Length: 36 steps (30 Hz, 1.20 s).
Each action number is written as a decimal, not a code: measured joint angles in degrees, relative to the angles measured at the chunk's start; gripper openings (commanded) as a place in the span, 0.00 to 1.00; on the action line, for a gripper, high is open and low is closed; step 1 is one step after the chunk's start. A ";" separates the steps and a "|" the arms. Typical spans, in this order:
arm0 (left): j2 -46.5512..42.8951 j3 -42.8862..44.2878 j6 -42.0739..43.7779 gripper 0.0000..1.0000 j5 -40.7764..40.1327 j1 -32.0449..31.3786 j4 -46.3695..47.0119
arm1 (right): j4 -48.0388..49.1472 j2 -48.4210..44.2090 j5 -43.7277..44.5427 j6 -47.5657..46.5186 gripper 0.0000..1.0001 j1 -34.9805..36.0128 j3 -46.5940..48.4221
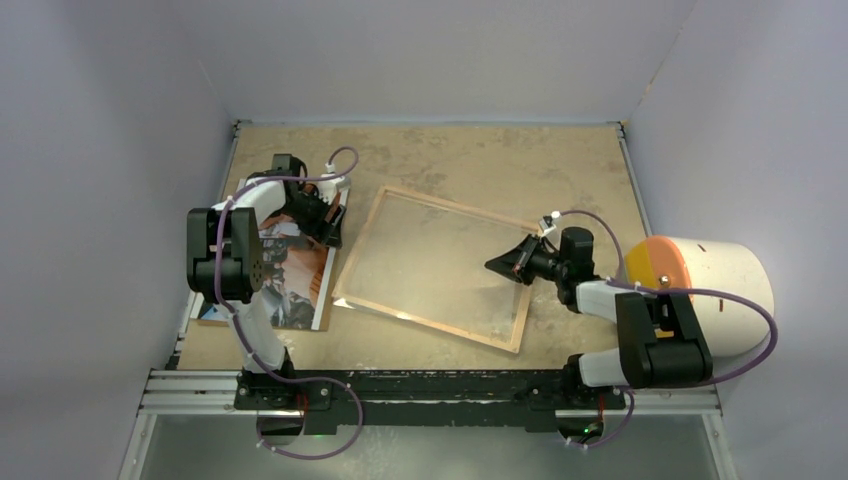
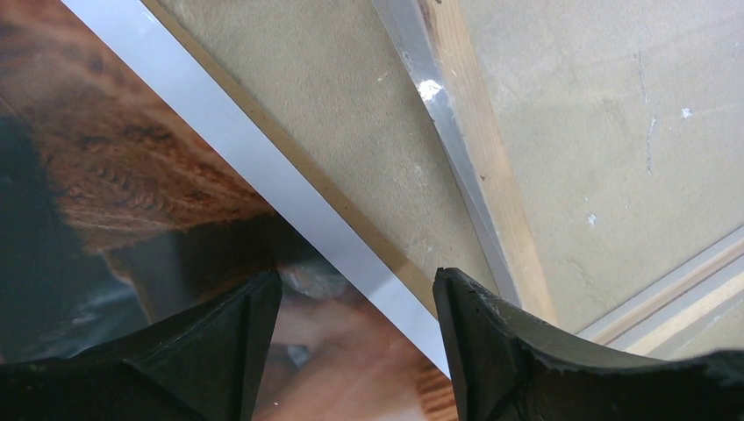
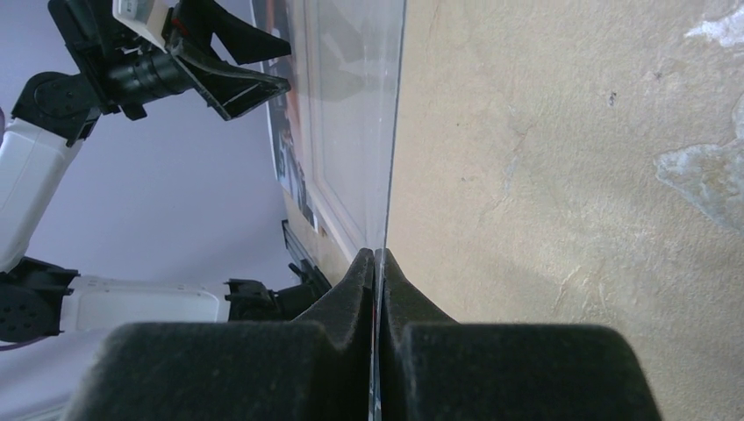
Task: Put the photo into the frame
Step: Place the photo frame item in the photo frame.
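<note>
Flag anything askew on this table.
The frame lies skewed to the table, the right claw pinching the clear sheet over it. The photo lies apart on its left, not yet inside.

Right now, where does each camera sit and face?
Top external: behind, above the bases, facing down on the table; left arm, right arm show.
Left wrist: on left end effector, facing down at photo and frame; open fingers show.
Right wrist: on right end effector, sighting along clear sheet; shut fingers, left arm show.
Shared: photo and frame, top and left wrist.
</note>
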 measured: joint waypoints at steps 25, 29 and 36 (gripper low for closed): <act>-0.20 -0.81 2.86 0.65 -0.33 0.00 0.63 | 0.90 -2.43 2.93 -0.94 0.00 -0.50 -0.11; -0.24 -0.92 3.02 0.65 -0.33 0.00 0.72 | 2.29 -2.12 3.10 -0.44 0.00 -0.68 -0.74; -0.74 -1.95 3.06 0.64 -0.57 -0.04 1.92 | 3.23 -1.75 3.58 0.11 0.00 -0.68 -1.01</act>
